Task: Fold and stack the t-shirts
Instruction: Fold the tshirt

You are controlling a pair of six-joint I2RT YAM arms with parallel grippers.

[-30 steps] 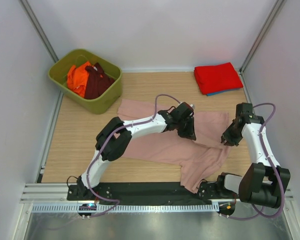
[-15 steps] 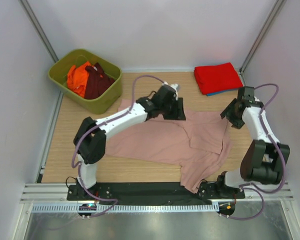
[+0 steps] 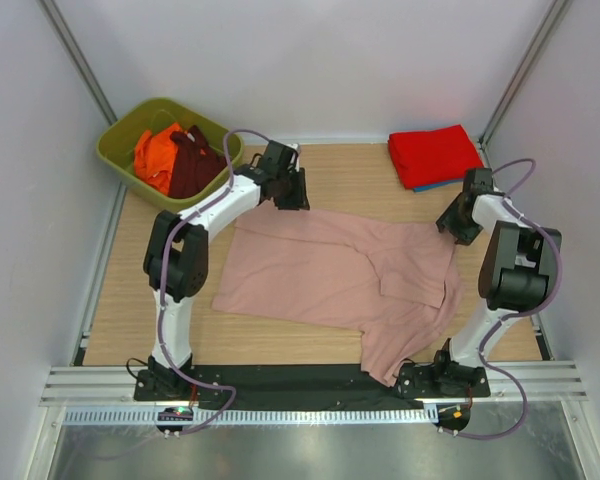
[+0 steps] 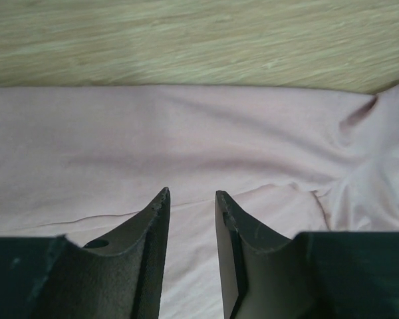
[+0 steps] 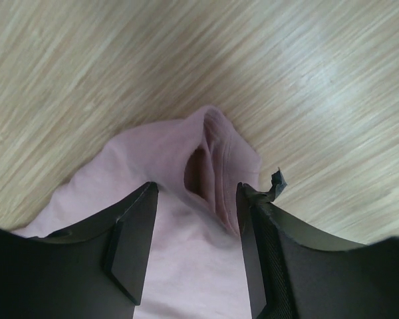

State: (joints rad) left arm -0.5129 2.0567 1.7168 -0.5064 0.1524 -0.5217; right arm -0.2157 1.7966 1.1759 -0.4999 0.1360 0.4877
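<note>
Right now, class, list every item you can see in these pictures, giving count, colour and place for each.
pink t-shirt: one, dusty pink, spread out mid-table
red t-shirt: one, red, folded, far right corner
blue t-shirt: one, blue, under the red one, only an edge showing
bin: one, olive green, far left corner
orange t-shirt: one, orange, bunched in the bin
maroon t-shirt: one, maroon, in the bin beside the orange one
table: one, light wood, under everything
left arm and right arm: two, white and black, bases at the near edge
left end effector: one, black, open, over the pink t-shirt near its far edge
right end effector: one, black, open, astride a fold at the pink t-shirt's right corner
</note>
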